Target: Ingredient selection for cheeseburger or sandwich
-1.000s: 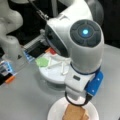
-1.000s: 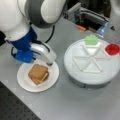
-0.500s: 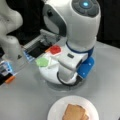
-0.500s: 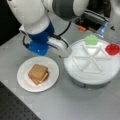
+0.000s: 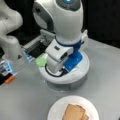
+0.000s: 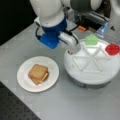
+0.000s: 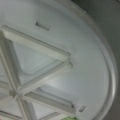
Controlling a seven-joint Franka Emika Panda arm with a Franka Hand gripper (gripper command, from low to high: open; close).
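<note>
Over the divided tray [image 6: 82,75], hand [image 6: 72,51] moved off plated sandwich [image 6: 38,74].

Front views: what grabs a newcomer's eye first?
The big white-and-blue arm, its gripper over the left edge of the round white divided tray. On the tray's far side lie a green leaf piece and a red disc. To a front view's left, a white plate carries the sandwich, tan bread on top with a yellow cheese edge showing.
</note>
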